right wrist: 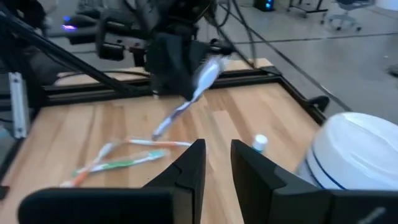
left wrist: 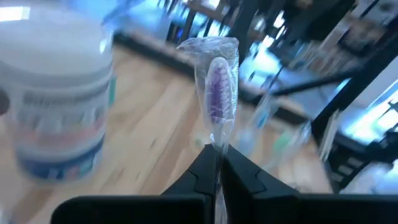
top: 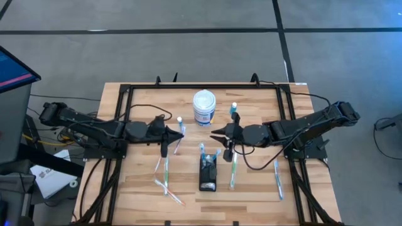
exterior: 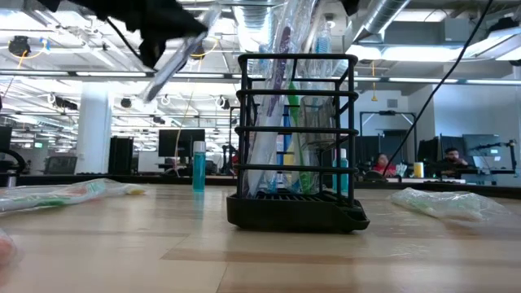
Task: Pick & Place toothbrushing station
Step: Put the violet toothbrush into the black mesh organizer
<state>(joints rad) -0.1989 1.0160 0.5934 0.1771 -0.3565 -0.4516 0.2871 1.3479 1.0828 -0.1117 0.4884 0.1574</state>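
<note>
The toothbrushing station, a black slotted holder (top: pixel 208 173), stands at the table's middle near side with several wrapped toothbrushes upright in it; it also shows in the low view (exterior: pixel 297 207). My left gripper (top: pixel 181 132) is above the table to the holder's far left, shut on a wrapped toothbrush with purple bristles (left wrist: pixel 217 93). My right gripper (top: pixel 217 134) is open and empty, a little to the holder's far right, facing the left gripper (right wrist: pixel 217 163). My left gripper pinches the wrapped toothbrush between its two fingers (left wrist: pixel 202 168), at the neck just below the bristle head (left wrist: pixel 216 142). The head sticks out past the fingertips. The handle (right wrist: pixel 168 121) hangs slanting down below the gripper, clear of the table.
A white round tub with a blue label (top: pixel 204 107) stands at the far middle, with two small bottles (top: pixel 179 120) (top: pixel 233 108) beside it. Loose wrapped toothbrushes lie left of the holder (top: pixel 164 176) and right of it (top: pixel 233 168) (top: pixel 277 177). A black frame (top: pixel 207 86) edges the table.
</note>
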